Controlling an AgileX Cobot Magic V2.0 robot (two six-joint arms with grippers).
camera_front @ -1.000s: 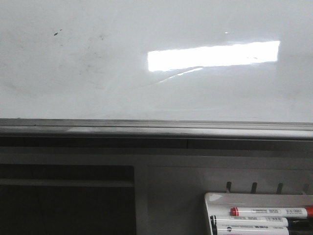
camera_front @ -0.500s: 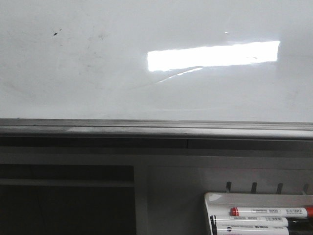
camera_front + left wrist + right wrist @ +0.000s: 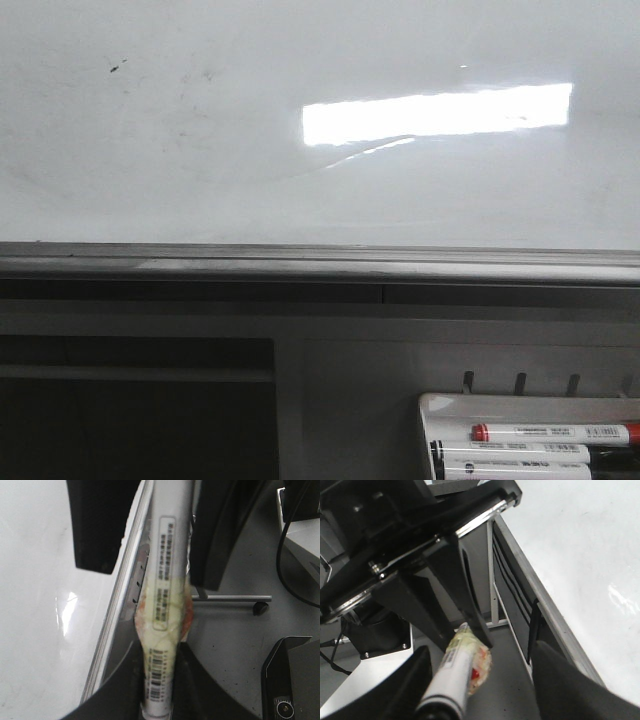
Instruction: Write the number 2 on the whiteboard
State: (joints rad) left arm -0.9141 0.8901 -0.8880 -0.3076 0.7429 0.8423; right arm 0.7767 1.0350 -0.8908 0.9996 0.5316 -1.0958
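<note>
We are seeing the whiteboard (image 3: 200, 150) bearing no readable writing. Below its ledge (image 3: 320, 265), a tray (image 3: 430, 420) is holding labelled markers (image 3: 550, 433), print illegible. The left gripper (image 3: 157, 550) is clamping a marker (image 3: 167, 580), and the right gripper is open around it.

The left (image 3: 157, 645) gripper clamps a marker; the right (image 3: 470, 680) is open.

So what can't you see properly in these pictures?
- Front view: neither arm appears. The glossy white whiteboard shows only faint smudges, and glare could hide a thin line.
- Front view: the white marker tray and the red-capped marker are cut off by the picture's edge.
- Left wrist view: the tape-wrapped white marker has its tip out of frame, and its label is too blurred to read.
- Right wrist view: the taped marker has its tip hidden behind the black fingers.
</note>
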